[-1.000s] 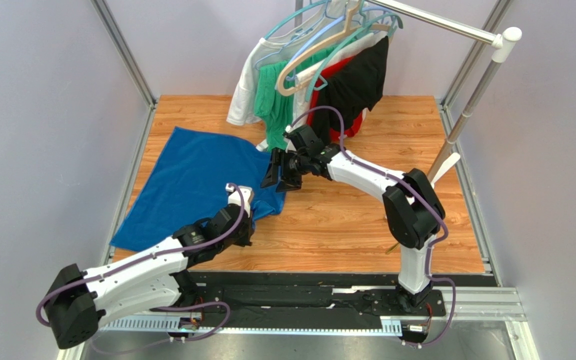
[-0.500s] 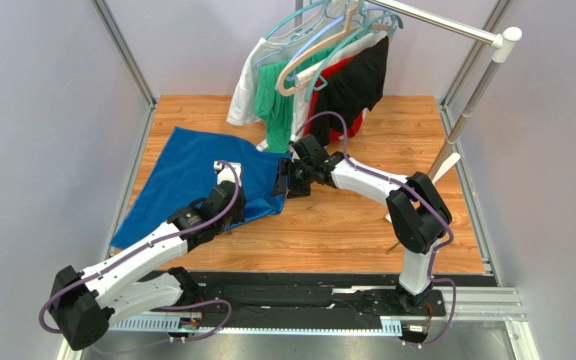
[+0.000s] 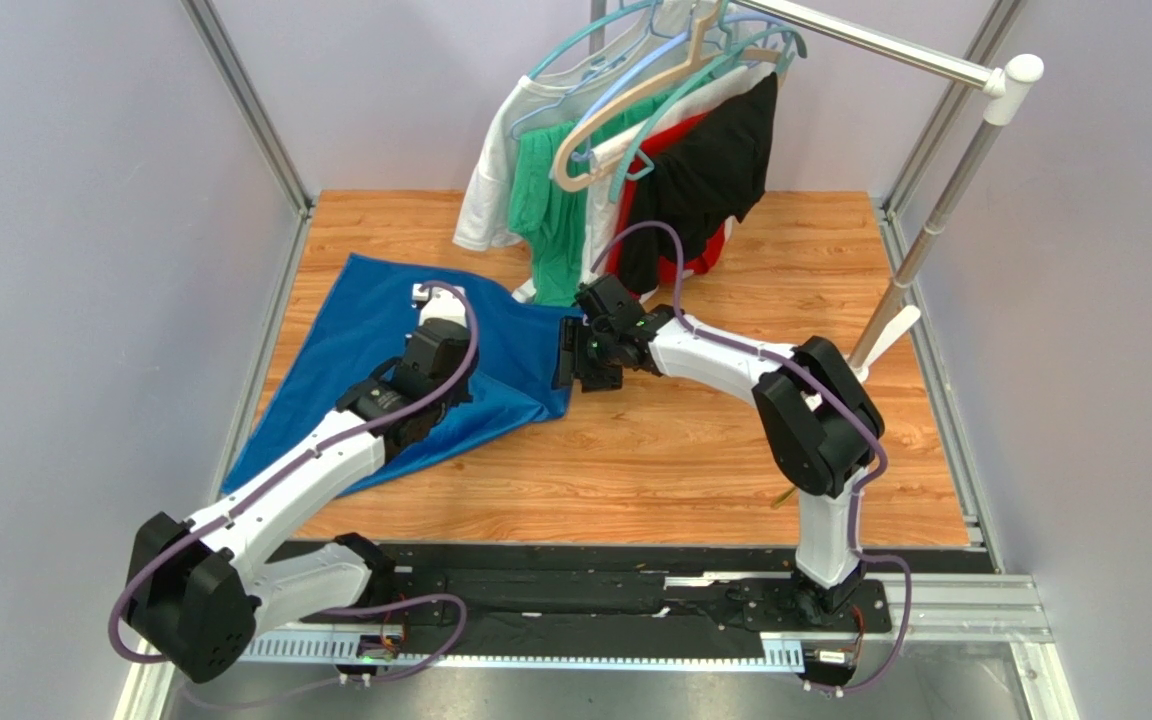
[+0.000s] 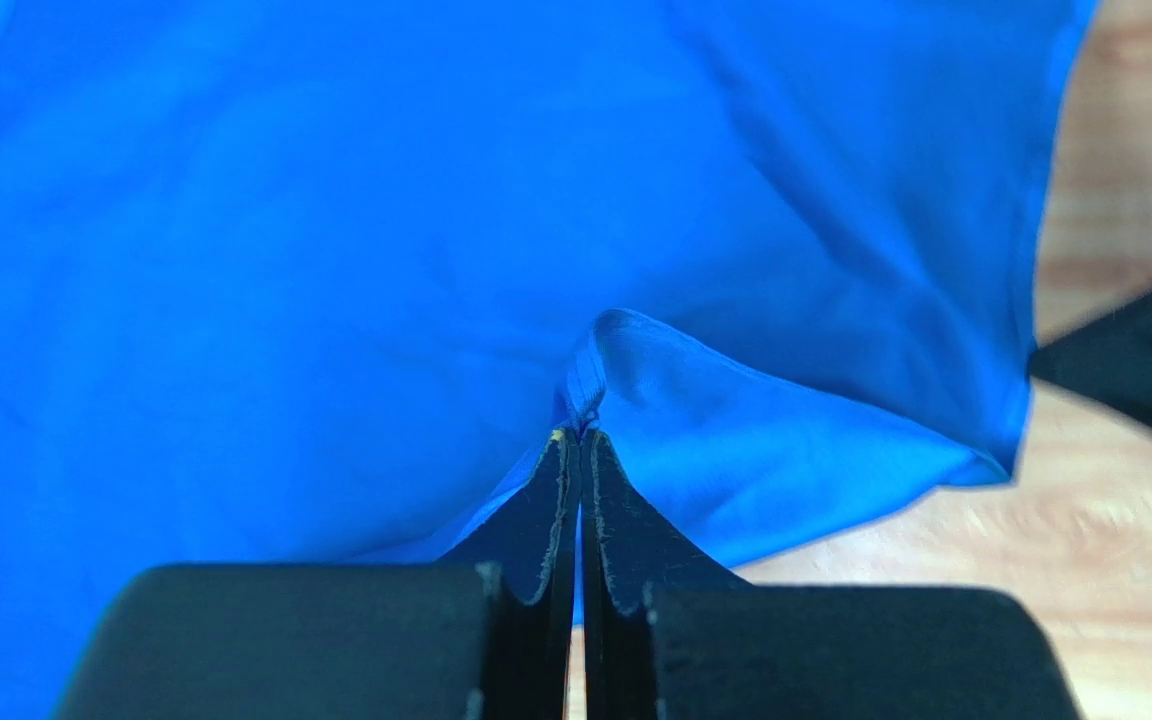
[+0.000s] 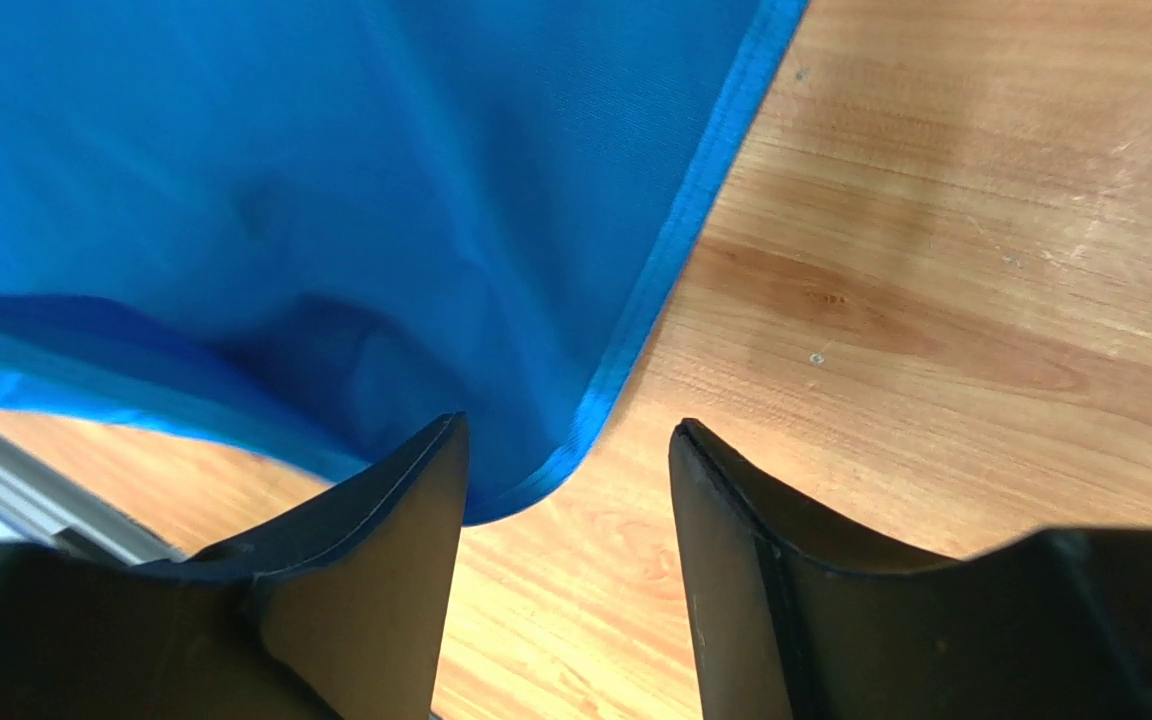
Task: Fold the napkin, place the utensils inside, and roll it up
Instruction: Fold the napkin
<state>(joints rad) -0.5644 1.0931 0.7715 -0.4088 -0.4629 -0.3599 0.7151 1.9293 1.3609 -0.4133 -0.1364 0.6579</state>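
Napkin [image 3: 349,323], left of table [image 3: 687,435]: thin, limp, likely slippery; your left gripper [image 4: 579,438] is pinched tight on a raised fold, your right gripper [image 5: 567,435] gapes astride its hemmed corner, so grip hems.

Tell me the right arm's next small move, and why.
Probably close the right gripper on the napkin corner. Its jaws stand open with the hemmed corner lying between them, while the left gripper is shut on a lifted pinch of it, so both arms could fold together.
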